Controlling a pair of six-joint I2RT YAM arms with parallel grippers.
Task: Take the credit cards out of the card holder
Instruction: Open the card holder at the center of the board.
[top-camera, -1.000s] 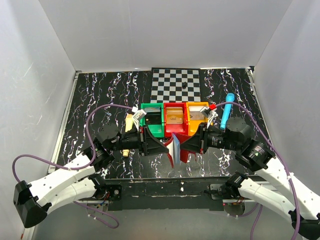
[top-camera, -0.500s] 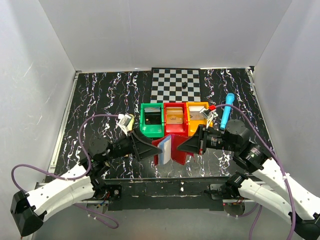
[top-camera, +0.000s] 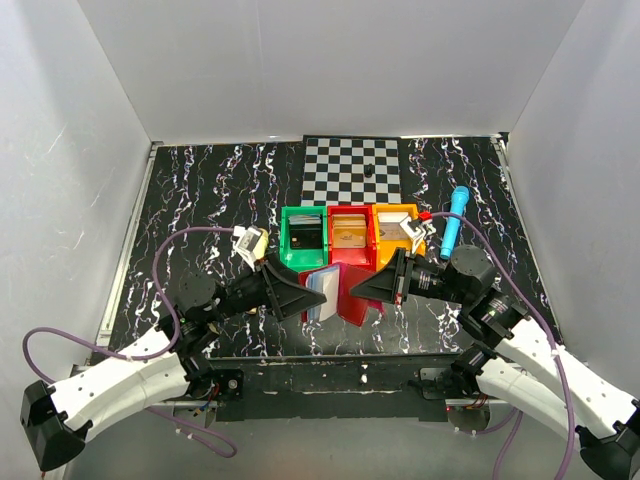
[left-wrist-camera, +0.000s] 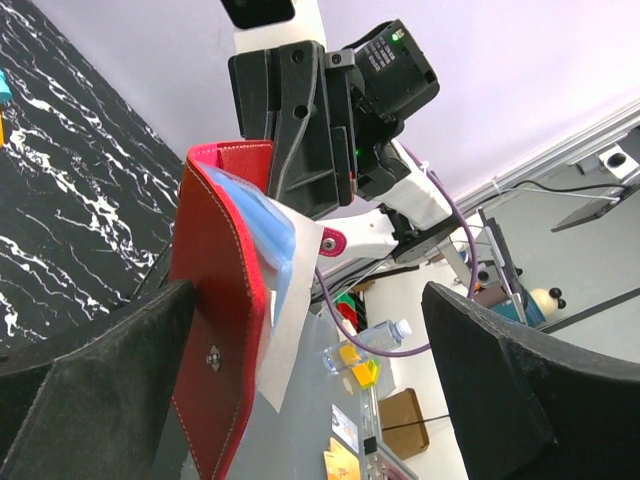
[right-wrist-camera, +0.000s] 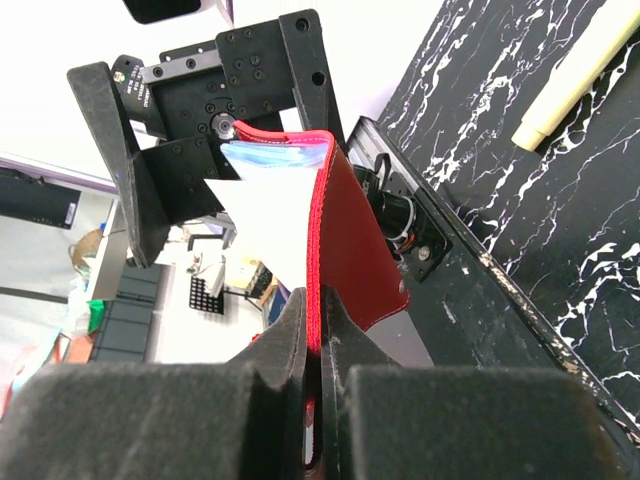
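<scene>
The card holder (top-camera: 345, 298) is a dark red bifold with pale blue-grey pockets (top-camera: 320, 281), held up on edge in front of the bins. My right gripper (top-camera: 372, 289) is shut on its red stitched edge (right-wrist-camera: 314, 300). In the right wrist view a pale flat sheet (right-wrist-camera: 268, 232) sticks out of the pockets; I cannot tell whether it is a credit card. My left gripper (top-camera: 302, 297) is open, its fingers (left-wrist-camera: 95, 385) apart on either side. The holder's red cover (left-wrist-camera: 215, 330) hangs beside the left finger, not gripped.
Behind the holder stand a green bin (top-camera: 288, 240), a red bin (top-camera: 336, 250) and an orange bin (top-camera: 380, 240), each with flat items inside. A chessboard (top-camera: 352, 168) lies at the back. A blue marker (top-camera: 453, 220) lies right, a cream stick (right-wrist-camera: 575, 85) left.
My left gripper has opened, let go of the holder and drawn back slightly to the left. The holder, still in my right gripper, has shifted slightly left.
</scene>
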